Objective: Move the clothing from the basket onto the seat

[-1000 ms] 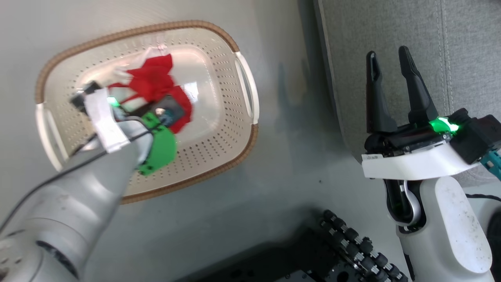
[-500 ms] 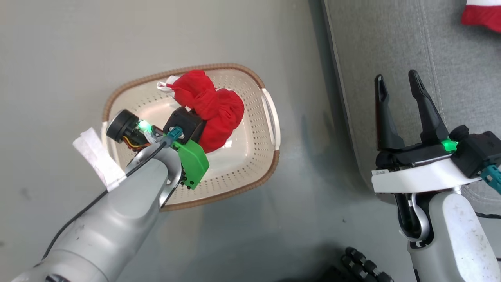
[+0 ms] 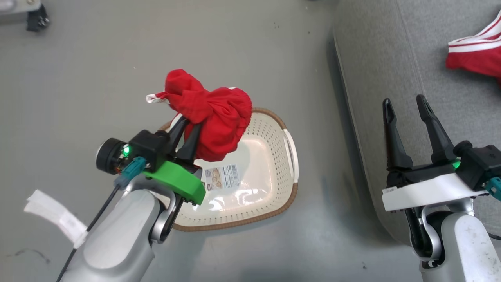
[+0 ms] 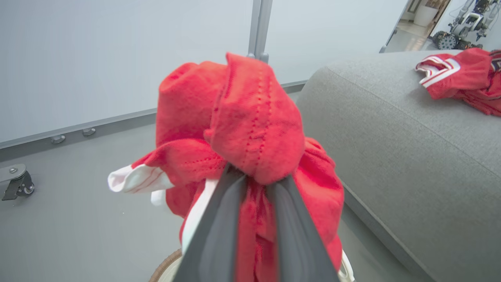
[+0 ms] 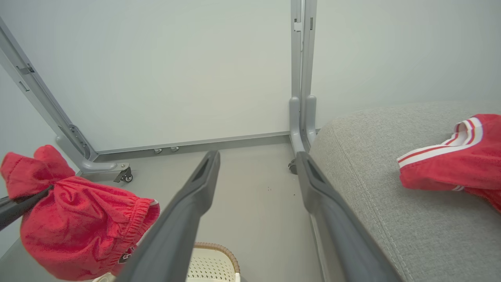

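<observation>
Left claw (image 3: 184, 131): its 2 dark fingers are drawn close together and pinch a bunched red garment (image 3: 213, 117), whose cloth folds over the fingertips. The left wrist view shows red fabric squeezed in the narrow gap of this claw (image 4: 256, 178).
Held garment: it hangs clear above the far left part of the basket (image 3: 266, 133). It has a gathered elastic hem, perforated red fabric (image 4: 250, 125) and a white striped edge sticking out on the left.
Emblem: there is 1 small black-and-white mark low on the held garment (image 5: 78, 231); it is too small to read.
Basket: it stands on the grey floor (image 3: 98, 70), just left of the seat (image 3: 375, 78), with a cream perforated wall and a brown woven-look rim.
Label sticker (image 3: 222, 176): it lies flat on the basket bottom, white with small pictures and a barcode-like block. The print is illegible.
Right claw (image 3: 404, 101): its fingers are spread wide with nothing between them, raised over the seat's near edge. Floor and seat edge show through the gap in its own view (image 5: 258, 156).
Second garment (image 3: 475, 55): it lies on the seat well beyond the right claw, red with 2 white stripes along its edge (image 5: 450, 160).
Wrist tag (image 3: 391, 190): a small white label on the right wrist; its text is unreadable.
</observation>
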Robot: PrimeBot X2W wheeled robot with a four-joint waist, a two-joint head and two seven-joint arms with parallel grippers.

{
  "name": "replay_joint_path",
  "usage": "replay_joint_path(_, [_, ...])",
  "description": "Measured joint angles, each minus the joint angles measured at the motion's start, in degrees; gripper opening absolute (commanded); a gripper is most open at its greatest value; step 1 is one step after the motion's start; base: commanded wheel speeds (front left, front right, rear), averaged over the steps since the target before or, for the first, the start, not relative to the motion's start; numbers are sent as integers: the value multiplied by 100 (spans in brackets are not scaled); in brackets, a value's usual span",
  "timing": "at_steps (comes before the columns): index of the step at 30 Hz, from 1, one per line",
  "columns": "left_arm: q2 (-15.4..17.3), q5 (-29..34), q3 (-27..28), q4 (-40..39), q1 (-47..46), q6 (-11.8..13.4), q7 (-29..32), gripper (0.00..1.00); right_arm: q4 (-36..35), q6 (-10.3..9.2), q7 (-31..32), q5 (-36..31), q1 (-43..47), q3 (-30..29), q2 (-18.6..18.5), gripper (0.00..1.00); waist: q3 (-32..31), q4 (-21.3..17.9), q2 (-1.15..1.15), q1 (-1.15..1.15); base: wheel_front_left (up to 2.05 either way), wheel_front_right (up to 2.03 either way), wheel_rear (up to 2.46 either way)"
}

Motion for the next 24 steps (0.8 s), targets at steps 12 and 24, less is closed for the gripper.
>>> replay_joint_path(12, [10, 246, 1247, -1422, 914, -353, -1, 0, -180, 0, 431, -94, 442, -4, 0, 100, -1010, 299, 0, 0, 0, 0, 0])
replay_joint_path(24, [20, 314, 1311, -1869, 1722, -689, 0, 0, -250, 0, 753, -93, 994, 83, 0, 100, -1956, 419, 0, 0, 0, 0, 0])
